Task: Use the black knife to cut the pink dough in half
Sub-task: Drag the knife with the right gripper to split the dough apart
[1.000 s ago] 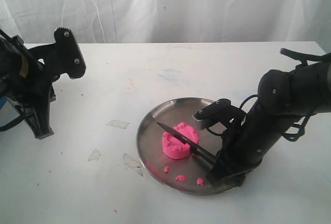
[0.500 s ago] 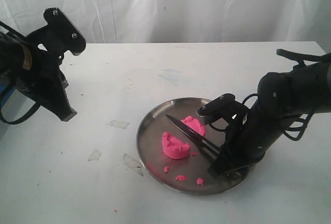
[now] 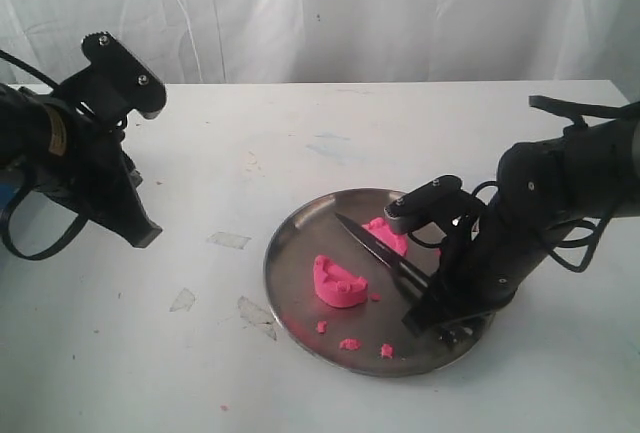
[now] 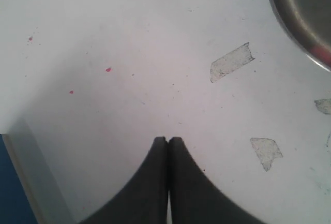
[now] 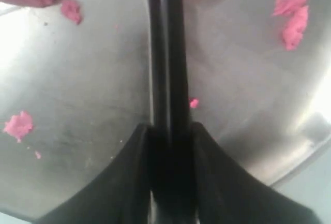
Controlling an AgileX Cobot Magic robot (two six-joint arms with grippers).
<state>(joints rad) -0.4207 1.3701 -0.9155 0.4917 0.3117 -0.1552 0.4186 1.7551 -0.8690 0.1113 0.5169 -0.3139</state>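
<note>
Because the black knife needs a firm hold to press through dough, my right gripper is clamped on its handle. The blade lies low over the metal plate, between two chunks of the pink dough. Judging by that gap, the cut looks done. My left gripper hangs closed above the bench, well apart from the plate, leaving the knife room.

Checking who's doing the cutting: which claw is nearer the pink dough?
Right. The right claw holds the black knife over the metal plate, beside the pink dough. The left claw, shut, hangs over the table, well away from the plate.
</note>
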